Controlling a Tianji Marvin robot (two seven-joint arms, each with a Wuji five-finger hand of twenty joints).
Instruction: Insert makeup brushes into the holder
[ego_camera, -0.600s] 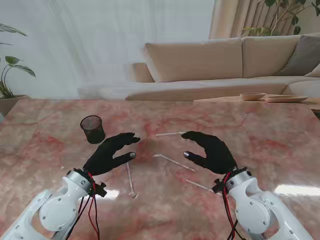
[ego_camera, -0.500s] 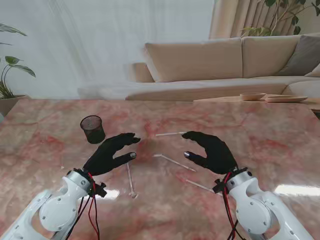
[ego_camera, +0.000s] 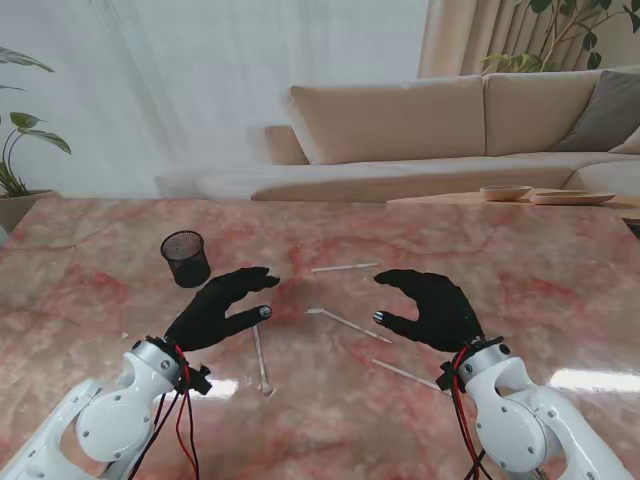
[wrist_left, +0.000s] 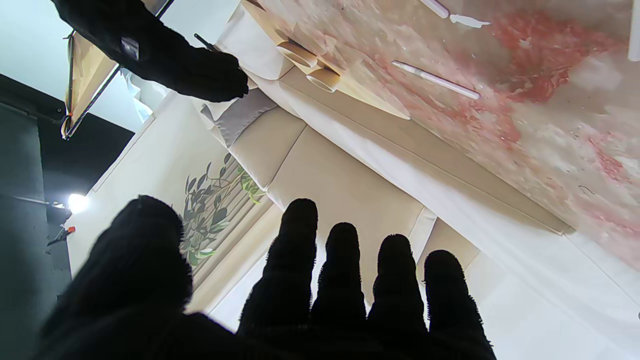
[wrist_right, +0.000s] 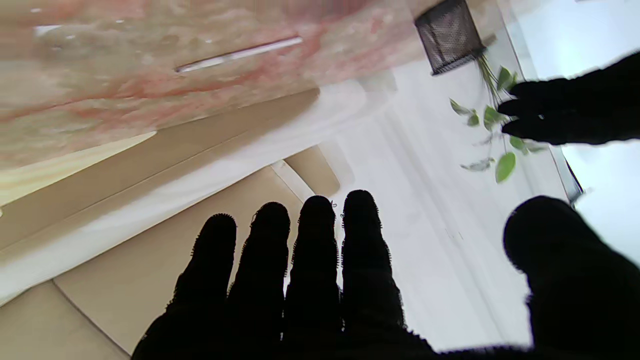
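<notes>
Marble table (ego_camera: 560, 270): wide bare room toward 12 and 3 o'clock, far edge clear of my hands. Left hand (ego_camera: 222, 305), right hand (ego_camera: 428, 308) both spread, grasping nothing. Mesh holder (ego_camera: 185, 258) at 10 o'clock, contents unreadable. Brushes (ego_camera: 347, 325) flat between hands.

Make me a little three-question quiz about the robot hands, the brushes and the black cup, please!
1. True or false: the left hand is holding a brush.
2. How many brushes lie on the table? A) one B) four C) seven
3. Fill in: the mesh holder stands on the robot's ____ side.

Key
1. False. Both the left hand and the right hand are open and hold nothing.
2. B. One brush lies nearest the left hand, another between the hands, one farther away, and one by the right wrist.
3. Left.
</notes>
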